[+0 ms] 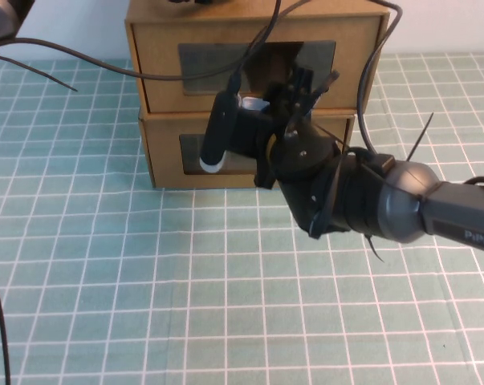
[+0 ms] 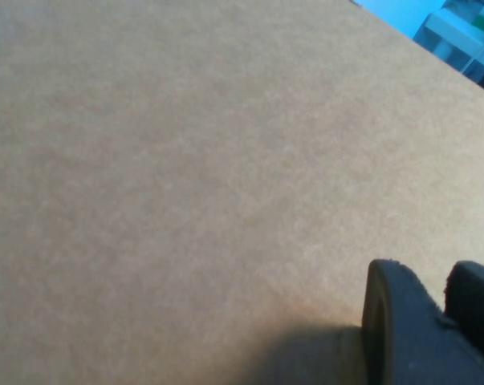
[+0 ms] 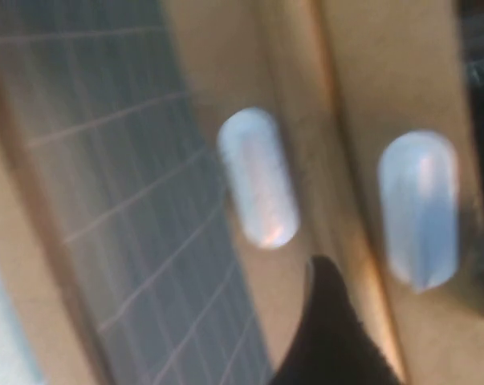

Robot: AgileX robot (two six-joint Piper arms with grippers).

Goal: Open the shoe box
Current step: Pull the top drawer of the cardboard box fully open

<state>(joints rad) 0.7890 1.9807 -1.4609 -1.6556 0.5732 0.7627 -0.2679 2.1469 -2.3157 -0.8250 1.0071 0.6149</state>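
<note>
Two brown cardboard shoe boxes are stacked at the back of the table, the upper box (image 1: pixel 258 48) on the lower box (image 1: pixel 169 152). Each has a dark window in its front. My right gripper (image 1: pixel 302 84) is up against the front of the upper box, just above the seam between the boxes. Its jaws stand open, and in the right wrist view the gripper (image 3: pixel 406 265) straddles a box edge, with a pale oval mark (image 3: pixel 418 208) between the jaws. My left gripper (image 2: pixel 434 301) hovers close over a plain cardboard face (image 2: pixel 185 160) and is partly in the high view, at its top edge.
The boxes stand on a green mat with a white grid (image 1: pixel 145 281). Black cables (image 1: pixel 89 60) hang across the upper box front and down the left side. The right arm's grey body (image 1: pixel 402 204) lies over the mat to the right.
</note>
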